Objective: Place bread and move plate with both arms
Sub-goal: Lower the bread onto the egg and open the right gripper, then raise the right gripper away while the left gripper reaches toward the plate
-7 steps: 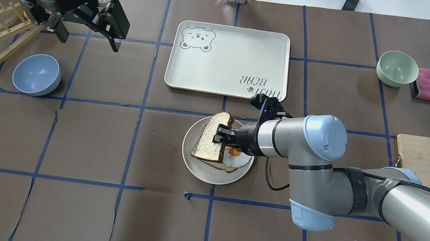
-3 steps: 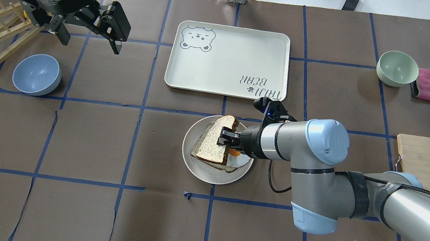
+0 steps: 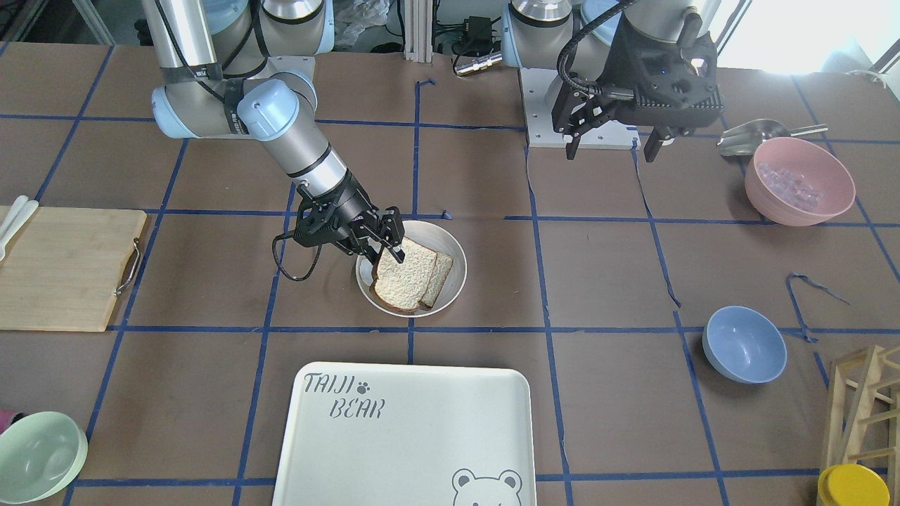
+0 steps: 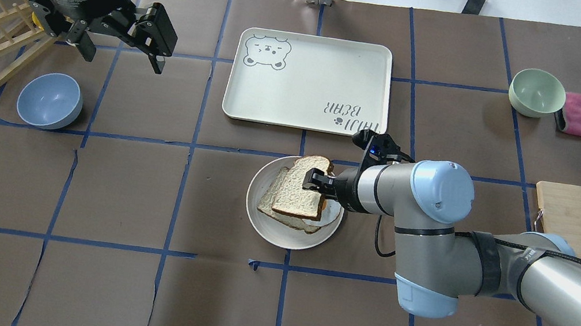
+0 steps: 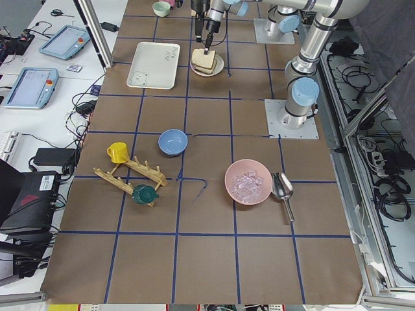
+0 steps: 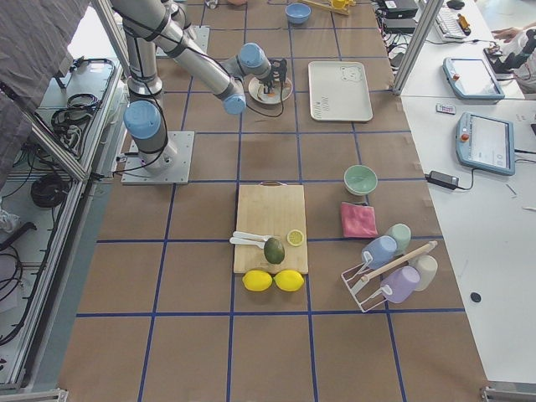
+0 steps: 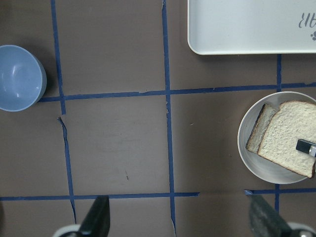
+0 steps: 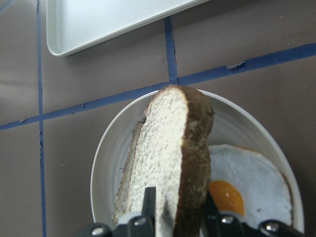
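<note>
Brown table [image 4: 117,188], bread [image 4: 297,194] being released by right end effector [image 4: 316,183], over plate [image 4: 278,240]

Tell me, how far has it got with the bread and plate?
Done: a lower slice and fried egg lie on the plate. In hand: the right gripper is letting go of the bread, tilted over the egg. To do: laying it flat, then moving the plate; the left gripper hangs open, aside.

The bread [image 4: 302,191] sits between the jaws of the right gripper [image 4: 315,183], over the plate [image 4: 279,237]. A second slice [image 4: 267,200] lies on the plate beneath it. An egg [image 8: 249,185] lies below the jaws, and the tray [image 4: 309,81] beyond them.
</note>
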Robot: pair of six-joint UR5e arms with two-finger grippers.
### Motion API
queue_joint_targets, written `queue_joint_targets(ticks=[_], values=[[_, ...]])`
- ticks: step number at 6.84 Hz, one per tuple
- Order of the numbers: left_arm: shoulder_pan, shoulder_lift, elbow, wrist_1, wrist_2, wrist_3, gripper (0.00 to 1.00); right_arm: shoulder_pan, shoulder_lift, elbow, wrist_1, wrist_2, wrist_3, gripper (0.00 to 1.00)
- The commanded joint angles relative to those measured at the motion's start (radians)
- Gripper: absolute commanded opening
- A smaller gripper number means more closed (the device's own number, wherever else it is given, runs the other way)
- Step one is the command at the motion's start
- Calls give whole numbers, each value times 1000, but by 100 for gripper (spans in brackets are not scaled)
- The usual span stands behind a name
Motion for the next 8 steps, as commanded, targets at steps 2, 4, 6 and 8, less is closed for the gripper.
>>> queue_joint_targets(ticks=[2, 4, 6, 8], values=[[0, 0, -1, -5, -3, 0, 100, 4, -33, -52, 106, -36, -2, 100], [0, -40, -9, -3, -30, -21, 100, 4, -106, -270, 534, -63, -11, 100], [-20, -75, -91, 17, -76, -232, 97, 1, -91, -700, 1071, -185, -134, 100], [-163, -124, -249, 214, -77, -531, 95, -28, -43, -954, 1321, -345, -311, 100]])
